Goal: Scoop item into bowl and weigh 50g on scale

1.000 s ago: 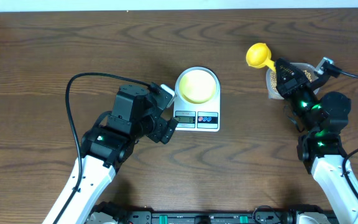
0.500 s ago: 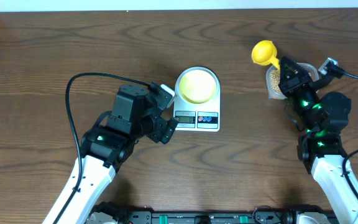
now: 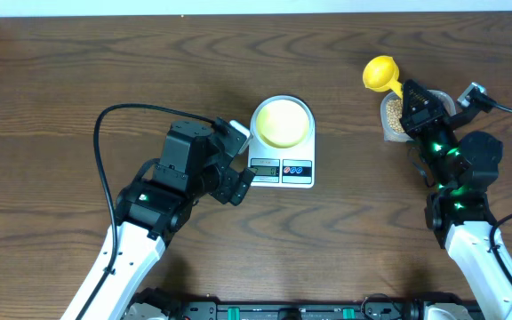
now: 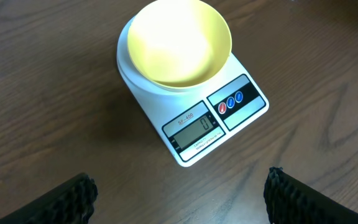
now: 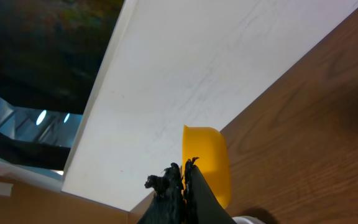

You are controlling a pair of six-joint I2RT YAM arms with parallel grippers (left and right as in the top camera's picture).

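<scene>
The pale-yellow bowl (image 3: 282,121) sits empty on the white scale (image 3: 296,172); in the left wrist view the bowl (image 4: 176,42) is on the scale (image 4: 229,109), whose display reads 0. My left gripper (image 3: 238,182) is open and empty just left of the scale; its fingers (image 4: 179,196) frame bare table. My right gripper (image 3: 409,102) is shut on the handle of a yellow scoop (image 3: 381,74), its cup held off the back-left corner of the clear container of tan beans (image 3: 394,120). In the right wrist view the scoop (image 5: 207,163) rises past the closed fingers (image 5: 185,171).
A white board (image 5: 185,81) stands along the table's far edge. A black cable (image 3: 114,124) loops over the table by the left arm. Bare wooden table (image 3: 105,62) lies around the scale.
My right gripper has moved the yellow scoop right and slightly up, away from the scale, its cup still off the bean container's back-left corner. The left arm has not moved.
</scene>
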